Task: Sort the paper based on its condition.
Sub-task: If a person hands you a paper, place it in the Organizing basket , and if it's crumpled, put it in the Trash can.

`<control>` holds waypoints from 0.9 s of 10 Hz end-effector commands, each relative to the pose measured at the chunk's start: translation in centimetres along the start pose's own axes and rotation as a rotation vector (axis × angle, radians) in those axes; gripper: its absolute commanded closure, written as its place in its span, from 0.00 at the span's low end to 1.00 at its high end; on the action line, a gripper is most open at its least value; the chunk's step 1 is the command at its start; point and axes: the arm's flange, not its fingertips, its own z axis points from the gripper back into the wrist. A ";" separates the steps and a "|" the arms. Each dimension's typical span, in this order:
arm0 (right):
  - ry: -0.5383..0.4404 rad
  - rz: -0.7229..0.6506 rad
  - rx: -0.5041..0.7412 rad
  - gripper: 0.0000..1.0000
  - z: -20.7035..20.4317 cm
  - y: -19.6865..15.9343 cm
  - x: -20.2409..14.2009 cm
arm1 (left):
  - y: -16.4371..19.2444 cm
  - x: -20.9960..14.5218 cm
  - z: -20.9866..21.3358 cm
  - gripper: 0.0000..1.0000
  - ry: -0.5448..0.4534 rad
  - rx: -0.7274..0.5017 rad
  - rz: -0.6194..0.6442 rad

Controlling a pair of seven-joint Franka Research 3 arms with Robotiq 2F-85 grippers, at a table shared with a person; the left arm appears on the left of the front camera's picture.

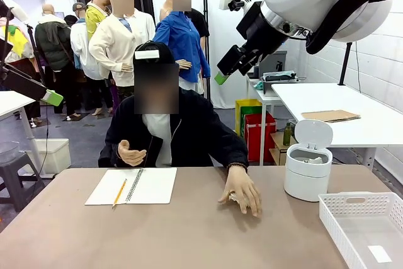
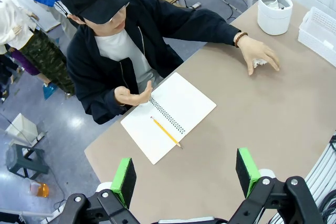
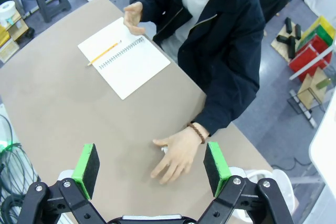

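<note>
Presumably pinned the paper under a hand for pickup; poised left gripper, right gripper wide open, empty.

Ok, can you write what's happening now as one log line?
paper: crumpled, under person's hand | left fingers: open, above table | right fingers: open, above table | bin: lid open
</note>
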 end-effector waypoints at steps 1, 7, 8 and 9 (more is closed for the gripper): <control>-0.001 0.000 -0.001 0.00 -0.1 0.0 0.0 | 0.1 0.0 0.0 0.00 0.000 0.002 0.002; 0.174 -0.071 0.071 0.00 -1.6 -1.8 0.1 | 0.1 0.0 0.0 0.00 0.000 0.002 0.002; 0.261 -0.086 0.102 0.00 -2.5 -2.3 0.1 | 0.1 0.0 0.0 0.00 0.000 0.002 0.002; 0.322 -0.095 0.119 0.00 -3.8 -3.5 0.2 | 0.1 0.0 0.0 0.00 0.000 0.002 0.002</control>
